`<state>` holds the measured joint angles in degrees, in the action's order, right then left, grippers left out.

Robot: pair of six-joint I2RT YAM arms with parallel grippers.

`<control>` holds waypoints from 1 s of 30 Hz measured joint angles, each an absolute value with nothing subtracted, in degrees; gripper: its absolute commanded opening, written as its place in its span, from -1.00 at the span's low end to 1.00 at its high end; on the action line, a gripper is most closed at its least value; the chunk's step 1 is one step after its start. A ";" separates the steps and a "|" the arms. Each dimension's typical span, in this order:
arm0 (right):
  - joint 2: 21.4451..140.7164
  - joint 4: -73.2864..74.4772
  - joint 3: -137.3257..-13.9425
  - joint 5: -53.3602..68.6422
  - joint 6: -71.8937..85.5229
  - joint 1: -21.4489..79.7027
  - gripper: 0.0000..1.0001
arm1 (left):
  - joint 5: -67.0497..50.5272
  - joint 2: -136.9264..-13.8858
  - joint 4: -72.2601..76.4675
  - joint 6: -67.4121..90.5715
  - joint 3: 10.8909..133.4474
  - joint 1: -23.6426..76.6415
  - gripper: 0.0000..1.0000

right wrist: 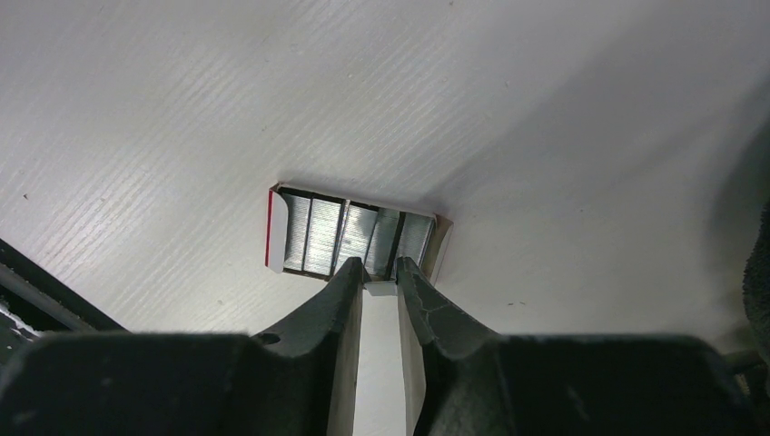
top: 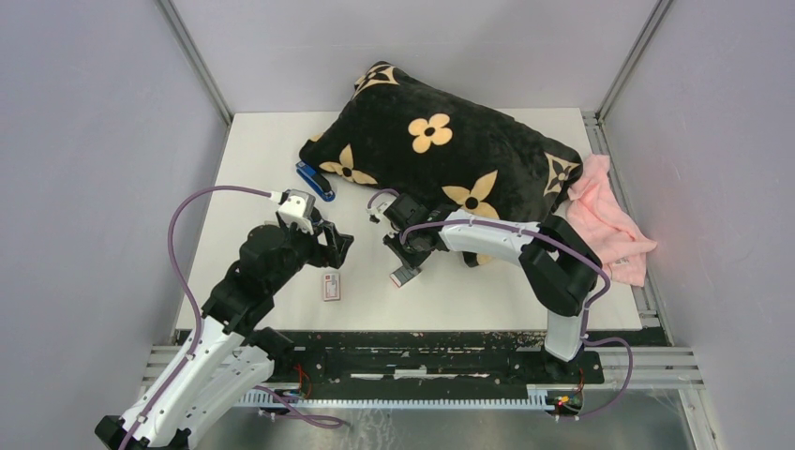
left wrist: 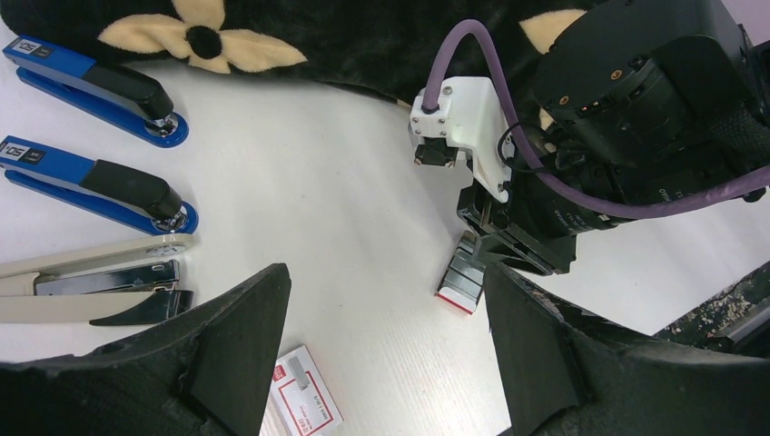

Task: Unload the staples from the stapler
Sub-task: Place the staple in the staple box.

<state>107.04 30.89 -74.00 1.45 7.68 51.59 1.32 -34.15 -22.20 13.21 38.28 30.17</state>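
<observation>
staples (right wrist: 350, 238) sit in strips in a little open tray (right wrist: 271, 227) on the table (right wrist: 182, 109), right at the right gripper (right wrist: 381, 272) tips. jaws are narrow, can't tell if they're pinching a strip.

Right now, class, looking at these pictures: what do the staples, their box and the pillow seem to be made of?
The staples: metal, apparently steel; grey ribbed strips with a sheen. The box: probably thin card; white-and-red folded walls. The pillow: likely plush fabric; matte black fuzzy pile, tan flowers.
</observation>
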 measured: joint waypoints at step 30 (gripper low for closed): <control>107.50 32.64 -74.04 11.31 7.20 46.68 -0.47 | 0.93 -34.13 -22.17 13.21 38.28 29.67 0.71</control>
